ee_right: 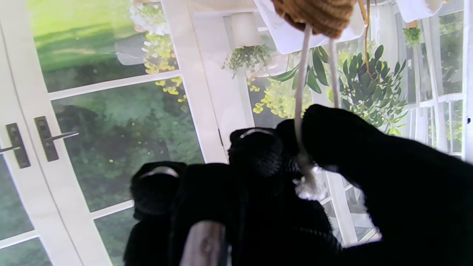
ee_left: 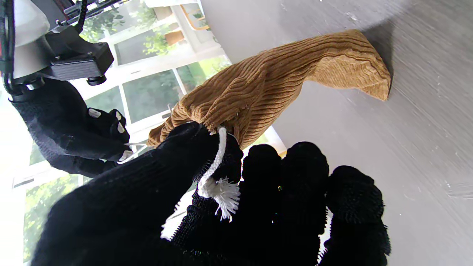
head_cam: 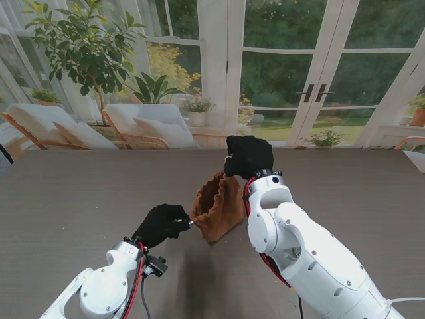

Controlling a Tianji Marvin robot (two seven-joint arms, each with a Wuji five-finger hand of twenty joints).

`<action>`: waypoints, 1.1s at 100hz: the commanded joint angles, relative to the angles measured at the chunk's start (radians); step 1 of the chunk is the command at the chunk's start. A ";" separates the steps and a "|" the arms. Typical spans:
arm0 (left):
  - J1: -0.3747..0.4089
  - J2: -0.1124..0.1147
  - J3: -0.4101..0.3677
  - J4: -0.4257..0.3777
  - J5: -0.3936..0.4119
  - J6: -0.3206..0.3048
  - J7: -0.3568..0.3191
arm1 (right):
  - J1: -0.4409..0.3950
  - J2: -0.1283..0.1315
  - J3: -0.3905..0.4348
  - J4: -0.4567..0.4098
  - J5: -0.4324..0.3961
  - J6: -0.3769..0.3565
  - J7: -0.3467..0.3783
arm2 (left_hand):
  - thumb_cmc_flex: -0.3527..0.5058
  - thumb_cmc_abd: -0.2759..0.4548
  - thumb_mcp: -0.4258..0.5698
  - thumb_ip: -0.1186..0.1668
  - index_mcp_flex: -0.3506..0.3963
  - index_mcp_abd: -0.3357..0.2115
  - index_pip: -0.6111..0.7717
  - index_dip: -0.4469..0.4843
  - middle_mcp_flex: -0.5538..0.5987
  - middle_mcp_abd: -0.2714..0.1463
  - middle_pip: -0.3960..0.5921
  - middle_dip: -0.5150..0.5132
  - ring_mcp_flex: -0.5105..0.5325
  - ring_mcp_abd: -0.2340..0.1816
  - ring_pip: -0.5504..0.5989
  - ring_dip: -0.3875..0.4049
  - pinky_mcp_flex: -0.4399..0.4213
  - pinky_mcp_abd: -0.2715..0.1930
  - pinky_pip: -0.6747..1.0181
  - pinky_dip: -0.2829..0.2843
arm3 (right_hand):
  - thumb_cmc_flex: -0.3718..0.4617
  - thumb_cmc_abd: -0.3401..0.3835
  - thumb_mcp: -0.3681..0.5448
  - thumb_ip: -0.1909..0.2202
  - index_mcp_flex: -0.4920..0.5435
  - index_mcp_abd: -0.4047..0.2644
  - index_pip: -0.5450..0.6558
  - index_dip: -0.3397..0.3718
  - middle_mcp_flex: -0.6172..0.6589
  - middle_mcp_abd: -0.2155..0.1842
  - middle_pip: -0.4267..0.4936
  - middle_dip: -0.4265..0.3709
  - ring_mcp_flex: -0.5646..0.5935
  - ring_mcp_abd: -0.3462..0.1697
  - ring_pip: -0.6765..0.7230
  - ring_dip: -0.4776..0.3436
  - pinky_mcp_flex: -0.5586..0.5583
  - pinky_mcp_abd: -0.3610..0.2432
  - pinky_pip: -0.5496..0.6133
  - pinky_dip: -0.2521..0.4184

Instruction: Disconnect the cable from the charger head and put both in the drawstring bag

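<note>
Item: tan ribbed-corduroy drawstring bag (head_cam: 218, 205), on the grey-brown wooden table (head_cam: 73, 199), centre, between both hands. Its lower corner rests on the tabletop; its gathered mouth is drawn out to either side by white cotton drawstrings.

Left hand (head_cam: 161, 224), black knit glove: just beside the bag's nearer-left edge. Thumb and forefinger are partly open around a white cord with a frayed tassel end (ee_left: 218, 184), right at the bag's bunched rim (ee_left: 221, 114); the remaining fingers (ee_left: 306, 173) are curled alongside, touching one another.

Right hand (head_cam: 249, 157), black knit glove: at the bag's far upper edge. Fingers are curled inward, pinching a pair of white cords (ee_right: 301, 88) running from the bag's rim (ee_right: 314, 13) to a knotted tuft (ee_right: 310, 184).

Cable and charger head: not visible in any view.
</note>
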 commanded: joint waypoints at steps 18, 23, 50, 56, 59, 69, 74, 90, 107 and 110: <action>0.012 -0.004 -0.017 -0.013 -0.067 -0.025 -0.030 | 0.015 0.019 0.026 0.012 -0.006 -0.065 0.062 | -0.024 0.087 0.044 -0.025 0.095 -0.063 0.111 0.047 0.031 -0.035 0.021 -0.002 0.053 -0.037 0.053 0.021 0.007 -0.018 0.056 0.003 | 0.060 0.015 0.113 0.048 0.019 0.123 0.041 0.054 0.122 0.062 0.053 0.016 -0.002 -0.231 0.053 0.019 0.461 -0.045 0.088 0.028; 0.014 -0.004 -0.020 -0.015 -0.079 -0.030 -0.034 | 0.017 0.021 0.030 0.014 -0.005 -0.079 0.070 | -0.026 0.086 0.044 -0.025 0.094 -0.065 0.109 0.048 0.032 -0.036 0.021 -0.002 0.052 -0.038 0.054 0.022 0.007 -0.019 0.056 0.003 | 0.058 0.014 0.113 0.048 0.019 0.119 0.041 0.054 0.122 0.062 0.053 0.016 -0.002 -0.231 0.053 0.019 0.461 -0.045 0.087 0.028; 0.026 -0.002 -0.037 -0.028 -0.120 -0.068 -0.049 | 0.037 0.037 0.048 0.039 0.007 -0.183 0.127 | -0.031 0.085 0.047 -0.025 0.100 -0.074 0.103 0.048 0.039 -0.045 0.017 -0.002 0.058 -0.050 0.060 0.024 0.019 -0.033 0.071 0.008 | 0.045 0.005 0.123 0.042 0.025 0.097 0.042 0.055 0.122 0.059 0.054 0.018 -0.002 -0.225 0.056 0.021 0.461 -0.045 0.087 0.029; 0.030 -0.002 -0.043 -0.030 -0.126 -0.080 -0.048 | 0.043 0.040 0.051 0.047 0.013 -0.206 0.140 | -0.034 0.084 0.048 -0.025 0.101 -0.077 0.103 0.049 0.042 -0.049 0.016 -0.002 0.063 -0.055 0.062 0.024 0.026 -0.036 0.076 0.008 | 0.047 0.002 0.126 0.041 0.026 0.095 0.041 0.054 0.122 0.060 0.054 0.018 -0.002 -0.223 0.057 0.021 0.461 -0.045 0.087 0.029; 0.031 -0.003 -0.045 -0.031 -0.134 -0.085 -0.048 | 0.046 0.042 0.053 0.050 0.014 -0.215 0.147 | -0.035 0.084 0.048 -0.024 0.102 -0.076 0.102 0.049 0.044 -0.051 0.015 -0.002 0.066 -0.056 0.063 0.024 0.029 -0.036 0.078 0.009 | 0.045 0.001 0.126 0.040 0.026 0.094 0.041 0.054 0.122 0.060 0.054 0.018 -0.002 -0.222 0.057 0.021 0.461 -0.045 0.087 0.029; 0.037 -0.004 -0.054 -0.038 -0.160 -0.099 -0.048 | 0.057 0.047 0.057 0.062 0.013 -0.247 0.168 | -0.036 0.083 0.049 -0.024 0.103 -0.079 0.100 0.048 0.051 -0.054 0.013 -0.002 0.077 -0.060 0.065 0.023 0.040 -0.034 0.085 0.009 | 0.046 -0.003 0.128 0.036 0.027 0.089 0.042 0.054 0.122 0.060 0.054 0.019 -0.002 -0.221 0.057 0.021 0.461 -0.045 0.086 0.029; 0.040 -0.004 -0.059 -0.042 -0.171 -0.106 -0.052 | 0.063 0.050 0.058 0.068 0.011 -0.259 0.176 | -0.038 0.082 0.050 -0.024 0.103 -0.079 0.099 0.047 0.055 -0.057 0.011 -0.003 0.080 -0.062 0.065 0.022 0.046 -0.033 0.088 0.008 | 0.044 -0.003 0.128 0.034 0.026 0.088 0.042 0.054 0.122 0.060 0.054 0.019 -0.002 -0.221 0.057 0.021 0.461 -0.045 0.086 0.029; 0.047 -0.004 -0.070 -0.051 -0.196 -0.126 -0.053 | 0.078 0.055 0.058 0.083 0.008 -0.289 0.199 | -0.040 0.080 0.052 -0.023 0.108 -0.085 0.095 0.042 0.064 -0.063 0.004 -0.003 0.093 -0.069 0.066 0.019 0.058 -0.032 0.096 0.005 | 0.044 -0.003 0.129 0.028 0.026 0.083 0.041 0.054 0.122 0.060 0.053 0.019 -0.002 -0.221 0.057 0.021 0.460 -0.044 0.084 0.030; 0.052 -0.005 -0.079 -0.058 -0.229 -0.148 -0.058 | 0.095 0.061 0.056 0.102 0.009 -0.332 0.223 | -0.039 0.078 0.054 -0.022 0.109 -0.087 0.092 0.039 0.068 -0.066 -0.001 0.001 0.098 -0.073 0.068 0.019 0.062 -0.034 0.101 0.001 | 0.042 -0.004 0.130 0.027 0.025 0.076 0.042 0.055 0.122 0.060 0.052 0.019 -0.002 -0.218 0.056 0.020 0.460 -0.044 0.082 0.030; 0.053 -0.005 -0.081 -0.059 -0.232 -0.152 -0.057 | 0.098 0.062 0.055 0.105 0.010 -0.338 0.227 | -0.040 0.077 0.053 -0.022 0.109 -0.087 0.091 0.039 0.069 -0.067 -0.002 0.002 0.098 -0.074 0.068 0.019 0.063 -0.035 0.102 0.001 | 0.042 -0.004 0.130 0.026 0.025 0.076 0.042 0.055 0.122 0.060 0.052 0.019 -0.002 -0.219 0.056 0.020 0.460 -0.044 0.082 0.030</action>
